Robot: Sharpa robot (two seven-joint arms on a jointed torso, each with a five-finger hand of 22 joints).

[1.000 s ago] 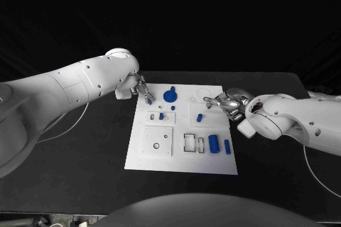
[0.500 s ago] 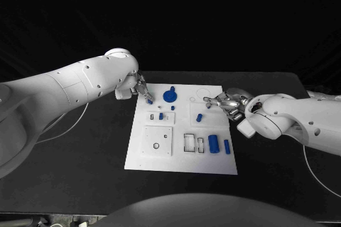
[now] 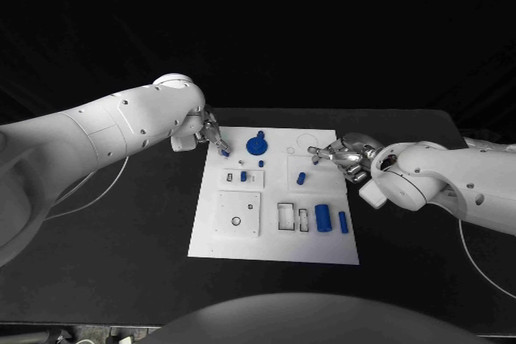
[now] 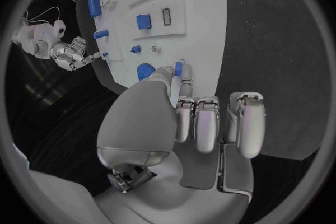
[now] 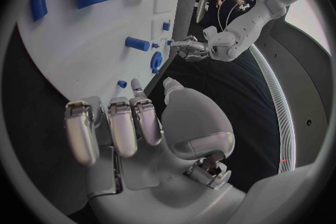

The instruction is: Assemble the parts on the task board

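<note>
The white task board (image 3: pixel 215 239) lies mid-table. My left hand (image 3: pixel 207 135) hovers at its far left corner and pinches a small blue peg (image 3: pixel 224 152), also seen as the peg (image 4: pixel 178 69) between thumb and fingertip. My right hand (image 3: pixel 342 157) is at the board's right edge, thumb and one finger stretched toward a tiny blue piece (image 5: pixel 122 84) beside the fingertip; whether it holds that piece I cannot tell. On the board sit a blue round knob (image 3: pixel 256 145), a blue block (image 3: pixel 302 178), a thick blue cylinder (image 3: pixel 323 218) and a blue bar (image 3: pixel 344 222).
A square inset plate (image 3: pixel 238 213) with a hole sits at the board's near left, and rectangular slots (image 3: pixel 287 216) lie beside the cylinder. Black table (image 3: pixel 118 262) surrounds the board. A thin cable (image 3: pixel 92 186) runs under my left arm.
My left arm and hand have drifted slightly away from the board's corner with the peg still pinched. The right hand has not moved.
</note>
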